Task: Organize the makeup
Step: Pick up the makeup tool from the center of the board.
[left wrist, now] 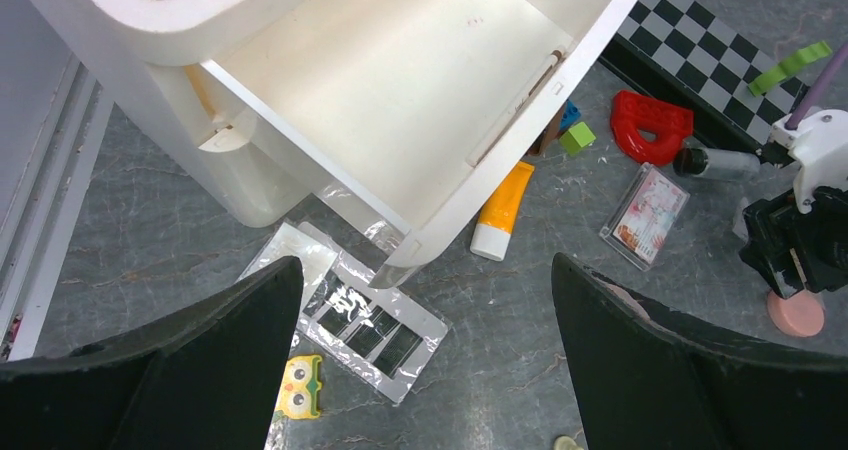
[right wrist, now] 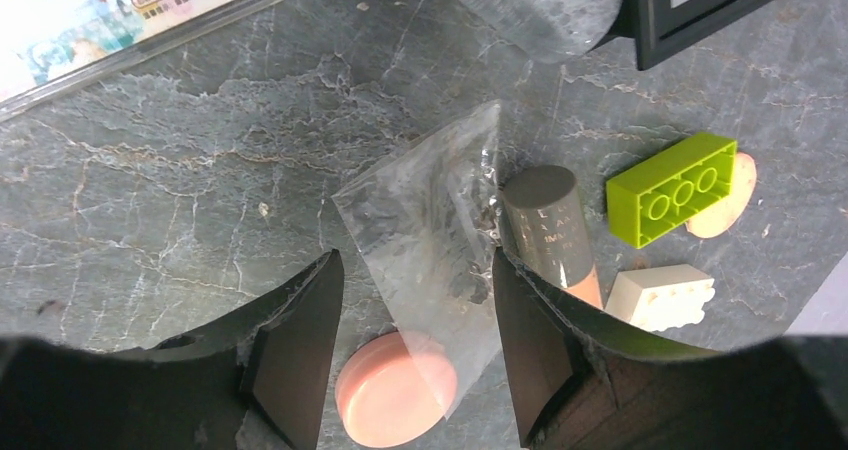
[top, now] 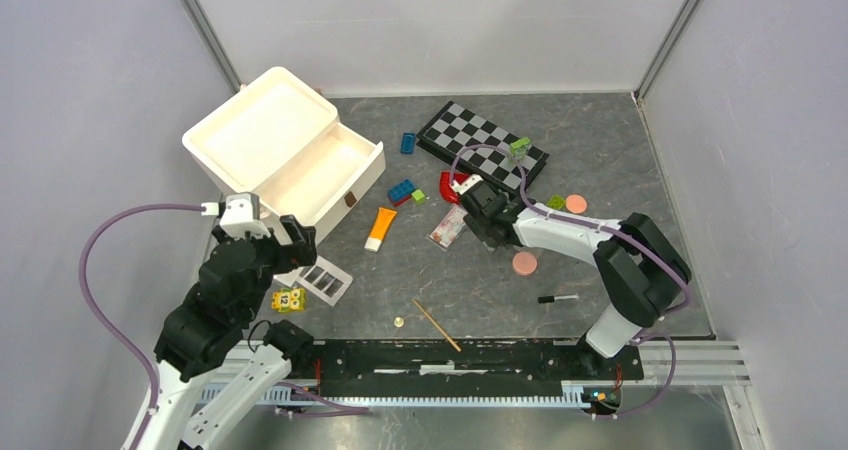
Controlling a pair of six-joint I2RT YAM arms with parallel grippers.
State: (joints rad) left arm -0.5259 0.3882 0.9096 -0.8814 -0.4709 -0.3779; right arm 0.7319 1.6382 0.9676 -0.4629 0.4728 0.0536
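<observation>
The right arm reaches low across the counter (top: pixel 480 300), elbow bent and wrist tipped down. The right fingers (right wrist: pixel 300 350) stand spread and empty astride a crumpled clear bag (right wrist: pixel 430 220), apparently lined up to pinch it. A pink disc (right wrist: pixel 395 388) lies between them near their roots, partly under the bag's corner. The peach-filled tube (right wrist: pixel 552 235) rests just outside one finger, beside a green brick (right wrist: pixel 670 188) and a white brick (right wrist: pixel 660 295); a pinkish sachet (right wrist: pixel 120 15) lies ahead of the tips. The left arm is folded back, its left fingers (left wrist: pixel 190 360) wide apart, holding nothing, hovering over the white palette (left wrist: pixel 372 328). Ahead of them the white box (left wrist: pixel 420 80) gapes open, likely to receive the makeup, with the orange tube (left wrist: pixel 503 215) beside its front corner.
</observation>
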